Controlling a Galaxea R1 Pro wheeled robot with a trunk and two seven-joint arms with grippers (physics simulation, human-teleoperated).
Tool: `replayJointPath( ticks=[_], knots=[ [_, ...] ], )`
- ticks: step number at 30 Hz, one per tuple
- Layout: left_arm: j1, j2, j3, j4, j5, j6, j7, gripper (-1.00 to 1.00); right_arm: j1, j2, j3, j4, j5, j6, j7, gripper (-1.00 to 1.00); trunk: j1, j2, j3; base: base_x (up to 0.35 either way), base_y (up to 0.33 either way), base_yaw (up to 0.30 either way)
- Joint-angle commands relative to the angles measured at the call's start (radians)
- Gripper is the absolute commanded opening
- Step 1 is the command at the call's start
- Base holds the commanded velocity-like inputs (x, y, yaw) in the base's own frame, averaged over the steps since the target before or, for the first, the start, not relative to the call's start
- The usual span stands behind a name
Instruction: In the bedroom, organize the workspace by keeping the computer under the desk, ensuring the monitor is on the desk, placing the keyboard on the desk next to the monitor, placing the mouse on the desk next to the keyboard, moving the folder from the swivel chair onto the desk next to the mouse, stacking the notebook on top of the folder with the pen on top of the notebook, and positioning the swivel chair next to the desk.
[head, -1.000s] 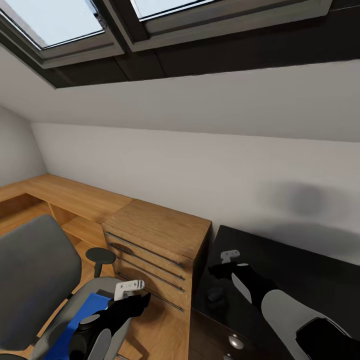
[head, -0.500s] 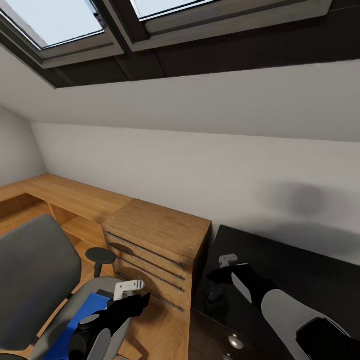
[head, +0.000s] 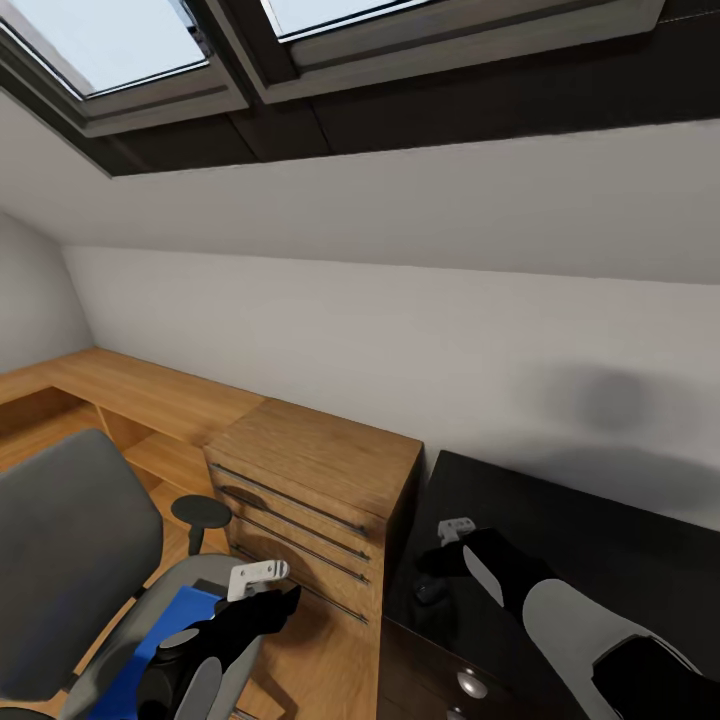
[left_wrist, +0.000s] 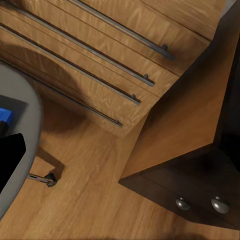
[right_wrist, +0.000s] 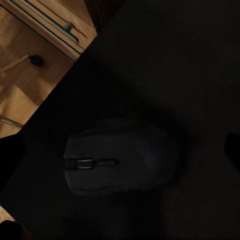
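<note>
Right gripper above the mouse at the desk's corner

The dark rounded computer mouse (right_wrist: 120, 156) lies on the black desk (head: 620, 545) beneath the right gripper (head: 432, 562), fingers spread wide around it. The blue flat folder (head: 155, 640) rests on the grey swivel chair (head: 70, 540); left gripper (head: 285, 597) opening cannot be judged.

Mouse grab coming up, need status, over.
Right gripper hovering above dark rounded mouse on black desk, jaws unreadable. Left gripper by blue folder. Nothing between.
</note>
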Motion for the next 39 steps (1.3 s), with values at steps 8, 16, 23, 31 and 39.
replayJointPath(
  ticks=[8,16,23,31,39],
  knots=[
    [-0.001,0.000,-0.001,-0.002,0.011,0.003,0.009,1.00,-0.001,0.000,0.008,-0.002,-0.003,0.005,0.042,1.00,0.000,-0.001,-0.001,0.000,0.000,0.000],
    [-0.001,0.000,-0.001,-0.001,0.011,0.003,0.010,1.00,-0.001,-0.001,0.007,-0.002,-0.001,0.005,0.049,1.00,0.000,-0.001,-0.001,0.000,0.000,0.000],
    [-0.001,0.000,-0.001,-0.002,0.010,0.003,0.013,1.00,-0.001,-0.001,0.006,-0.001,0.002,0.005,0.049,1.00,0.023,-0.043,-0.020,0.000,0.000,0.000],
    [-0.001,0.000,-0.001,-0.002,0.011,0.003,0.013,1.00,-0.001,-0.002,0.005,-0.001,0.003,0.005,0.048,1.00,0.054,-0.099,-0.045,0.000,0.000,0.000],
    [-0.001,-0.001,-0.001,0.000,0.009,0.003,0.014,1.00,-0.001,-0.003,0.004,0.001,0.005,0.006,0.048,1.00,0.085,-0.155,-0.070,0.000,0.000,0.000]
  ],
)
